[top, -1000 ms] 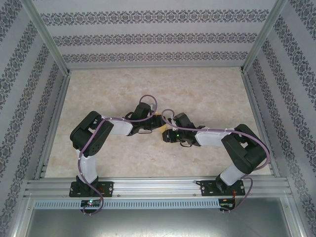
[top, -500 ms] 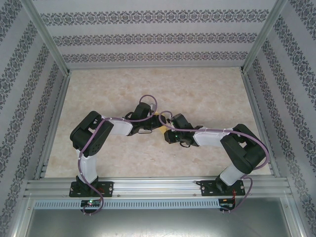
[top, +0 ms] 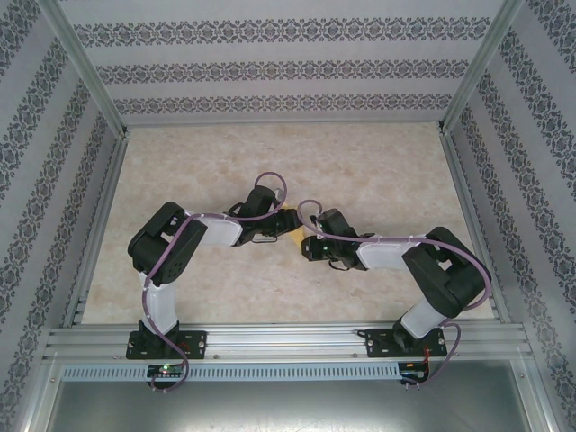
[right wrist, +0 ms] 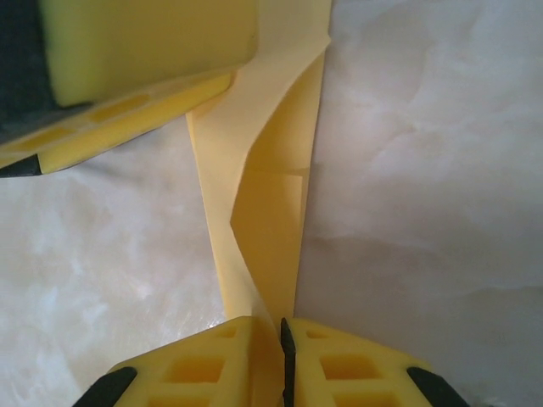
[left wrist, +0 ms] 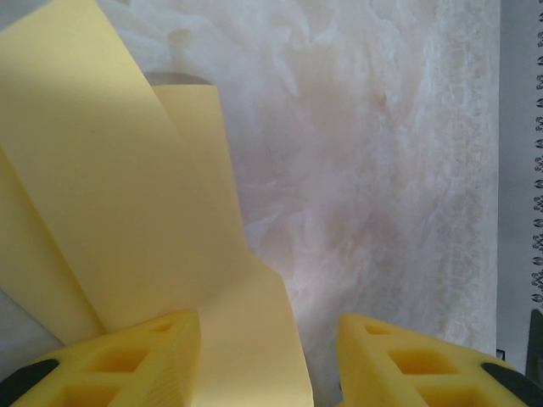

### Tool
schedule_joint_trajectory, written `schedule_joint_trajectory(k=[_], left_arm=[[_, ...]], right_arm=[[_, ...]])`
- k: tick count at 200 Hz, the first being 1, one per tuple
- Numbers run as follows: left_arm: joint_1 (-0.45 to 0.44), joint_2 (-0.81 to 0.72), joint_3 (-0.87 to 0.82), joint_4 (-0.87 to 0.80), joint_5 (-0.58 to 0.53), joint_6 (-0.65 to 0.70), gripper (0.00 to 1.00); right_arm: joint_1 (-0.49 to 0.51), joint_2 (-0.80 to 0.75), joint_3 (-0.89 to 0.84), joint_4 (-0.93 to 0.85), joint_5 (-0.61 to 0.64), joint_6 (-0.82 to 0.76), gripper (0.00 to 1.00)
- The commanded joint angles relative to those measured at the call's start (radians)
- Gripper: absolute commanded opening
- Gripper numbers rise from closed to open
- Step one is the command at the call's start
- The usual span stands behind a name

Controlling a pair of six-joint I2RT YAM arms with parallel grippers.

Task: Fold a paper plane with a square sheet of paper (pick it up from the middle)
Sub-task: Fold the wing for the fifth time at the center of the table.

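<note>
The yellow sheet of paper (right wrist: 267, 212) is folded into a long, narrow, creased shape and lies between the two grippers on the table. My right gripper (right wrist: 282, 326) is shut on one end, its pads pinching the layers. At the other end, the paper (left wrist: 127, 195) runs past the left finger of my left gripper (left wrist: 270, 339). That gripper's jaws stand wide apart, with a clear gap to the right finger. One left gripper finger (right wrist: 127, 51) lies over the paper's far end. From above, both grippers (top: 281, 227) (top: 308, 241) meet at mid-table, with a bit of paper (top: 290, 221) showing between them.
The marble-patterned table top (top: 360, 162) lies under both arms. Patterned walls and an aluminium frame (top: 270, 337) close it in on all sides. Purple cables loop over both wrists.
My right gripper has closed on the paper's end and shifted slightly. The left arm has kept still, its jaws as wide as before.
</note>
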Motion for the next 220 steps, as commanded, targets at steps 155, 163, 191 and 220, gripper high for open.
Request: schedule_joint_trajectory(k=[155, 163, 191, 220], left_arm=[[0.006, 0.031, 0.068, -0.029, 0.159, 0.036, 0.52], [0.005, 0.048, 0.070, -0.013, 0.170, 0.029, 0.52], [0.006, 0.086, 0.077, -0.023, 0.155, 0.007, 0.52], [0.007, 0.083, 0.057, -0.076, 0.085, -0.016, 0.51]], right_arm=[[-0.049, 0.036, -0.108, 0.092, -0.133, 0.170, 0.05], [-0.049, 0.037, -0.109, 0.092, -0.133, 0.170, 0.05], [-0.052, 0.043, -0.110, 0.096, -0.138, 0.179, 0.06], [-0.054, 0.028, -0.108, 0.091, -0.143, 0.180, 0.07]])
